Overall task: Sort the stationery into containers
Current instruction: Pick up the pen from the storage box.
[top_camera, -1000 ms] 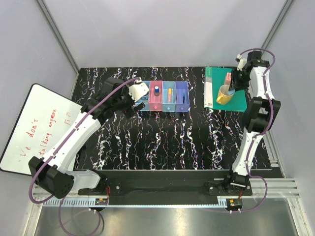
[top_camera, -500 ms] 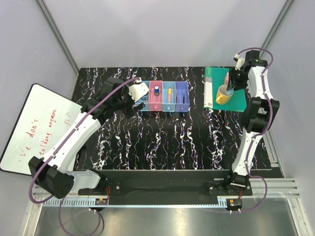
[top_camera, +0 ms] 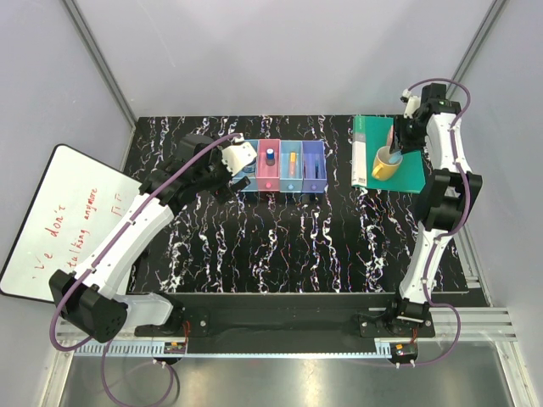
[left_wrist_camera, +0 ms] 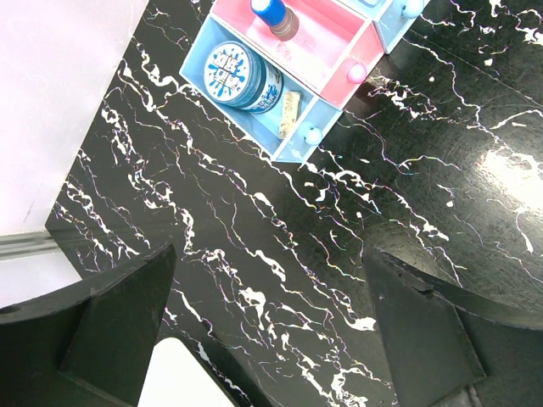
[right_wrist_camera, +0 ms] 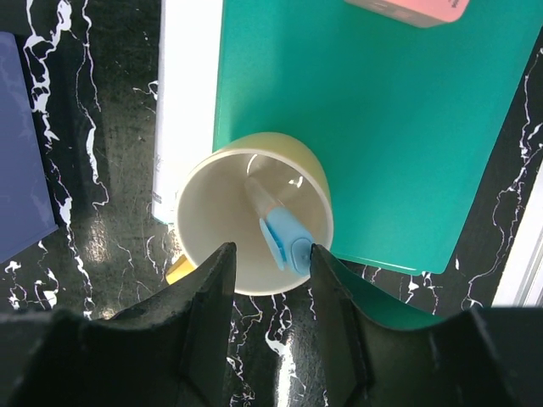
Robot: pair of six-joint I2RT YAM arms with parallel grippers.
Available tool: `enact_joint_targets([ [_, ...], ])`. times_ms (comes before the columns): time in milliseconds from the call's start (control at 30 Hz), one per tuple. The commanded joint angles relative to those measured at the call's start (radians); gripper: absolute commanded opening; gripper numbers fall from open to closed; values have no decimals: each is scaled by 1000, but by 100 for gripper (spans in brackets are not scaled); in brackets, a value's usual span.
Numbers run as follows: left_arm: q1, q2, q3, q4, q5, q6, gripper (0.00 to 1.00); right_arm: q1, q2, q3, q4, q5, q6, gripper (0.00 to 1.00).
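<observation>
Four bins stand in a row: light blue (top_camera: 247,176), pink (top_camera: 269,166), blue (top_camera: 291,166), purple (top_camera: 314,166). The round blue disc (left_wrist_camera: 246,75) and a tiny pale clip (left_wrist_camera: 291,106) lie in the light blue bin (left_wrist_camera: 293,140). The blue cylinder (left_wrist_camera: 271,10) stands in the pink bin (left_wrist_camera: 327,51). An orange-yellow stick (top_camera: 292,161) lies in the blue bin. My left gripper (left_wrist_camera: 271,331) is open and empty, just left of the bins. My right gripper (right_wrist_camera: 270,254) hangs open over the yellow mug (right_wrist_camera: 212,220). A pen with a pale blue cap (right_wrist_camera: 287,242) leans inside the mug, between the fingers.
The mug (top_camera: 386,163) stands at the near left corner of the green book (top_camera: 414,170), with a pink cube (right_wrist_camera: 407,8) further back on the book. A whiteboard (top_camera: 59,216) lies off the table's left edge. The purple bin's edge (right_wrist_camera: 21,144) shows left of the mug.
My right gripper has shifted a little toward the far left over the mug. The left arm has not moved.
</observation>
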Motion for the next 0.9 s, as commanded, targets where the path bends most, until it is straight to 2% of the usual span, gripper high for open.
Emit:
enact_joint_targets([
  [0,-3,-10,21,39,-9,-7,99,19,-71,-18,6,4,-11,48],
  [733,-5,-6,21,52,-17,2,99,23,-58,-35,9,7,-22,45],
  [867,-3,-3,21,52,-14,2,99,22,-63,-30,15,33,-27,55],
])
